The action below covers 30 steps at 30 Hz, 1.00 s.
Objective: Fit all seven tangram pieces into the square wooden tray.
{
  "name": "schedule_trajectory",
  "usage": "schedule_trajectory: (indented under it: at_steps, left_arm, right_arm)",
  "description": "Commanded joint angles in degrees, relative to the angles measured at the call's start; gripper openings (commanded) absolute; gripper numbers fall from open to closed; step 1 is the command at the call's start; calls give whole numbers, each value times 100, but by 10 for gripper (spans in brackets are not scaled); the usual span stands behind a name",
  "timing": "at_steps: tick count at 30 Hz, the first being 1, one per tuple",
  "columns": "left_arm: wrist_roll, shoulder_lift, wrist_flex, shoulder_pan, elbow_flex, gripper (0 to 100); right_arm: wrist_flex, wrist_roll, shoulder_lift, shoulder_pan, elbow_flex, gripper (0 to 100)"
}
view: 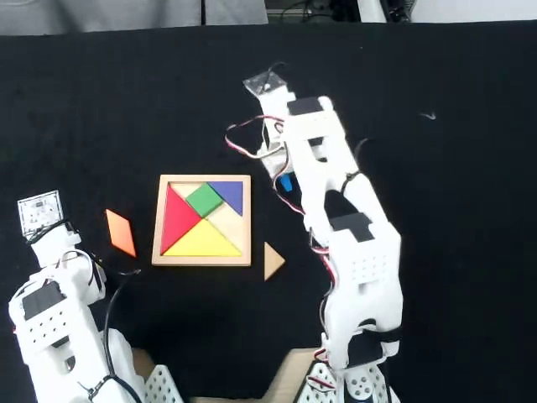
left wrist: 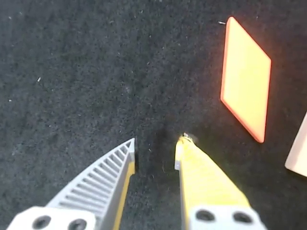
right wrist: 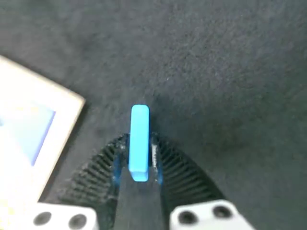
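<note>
Roughly halfway: the tray [view: 157, 220] sits mid-desk [view: 436, 218] with four pieces in it, a red triangle [view: 179, 218], a yellow triangle [view: 201, 243], a green square [view: 204, 200] and a dark blue triangle [view: 230, 195]. Bare wood shows along its right side and in a small gap at top left, so I judge three slots open. Three pieces are out. The light blue piece [right wrist: 139, 136] is clamped on edge between the fingers of the right gripper [right wrist: 139, 143], which is over the desk just off the tray's top right corner in the high view; can't tell whether the piece touches the desk. The orange parallelogram [view: 121, 232] lies flat on the desk just left of the tray, apart from it. The tan triangle [view: 273, 260] lies flat just off the tray's lower right corner, not touching. The left gripper [left wrist: 157, 141] is apart and holds nothing, tips close to the desk, near the orange parallelogram but not on it. Left to do, as I read it: seat the light blue piece, then the orange and tan ones. The blue is held upright, so it probably needs laying flat before it fits a gap.
</note>
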Motion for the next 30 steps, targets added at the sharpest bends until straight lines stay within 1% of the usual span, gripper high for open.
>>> schedule_trajectory:
  at_steps: [1,3,5,8,11,15,17,19,22,26,30]
  left_arm:
    - [-26,-79,-53,-40,-338,148]
    - [-26,-44,105,-215,-629,148]
    - [-53,-35,563,-479,-1051,148]
    - [-316,-35,1011,-787,-1429,148]
    - [-352,-35,1020,-954,-1165,148]
    - [-352,-88,642,-971,-136,148]
    - [-343,-114,580,-1200,-110,148]
    - [-316,-141,571,-1455,-189,148]
    - [-316,-141,343,-1446,-57,148]
    - [-316,-141,299,-1130,-31,148]
    - [-316,-141,299,-1059,-22,148]
  right_arm:
    - [396,651,-980,-334,-365,11]
    - [404,1116,-1376,-554,-268,11]
    - [290,1565,-1754,-826,-110,11]
    - [-62,2040,-2132,-1292,312,11]
    - [-466,2391,-2185,-1679,848,11]
    - [-1125,3095,-2149,-1996,1631,11]
    - [-1512,3305,-2123,-2092,1947,11]
    - [-1820,3402,-2105,-2207,2105,11]
    - [-1969,3420,-2009,-2365,2035,11]
    - [-1960,3420,-1604,-2479,1534,11]
    - [-1846,3393,-875,-2479,796,11]
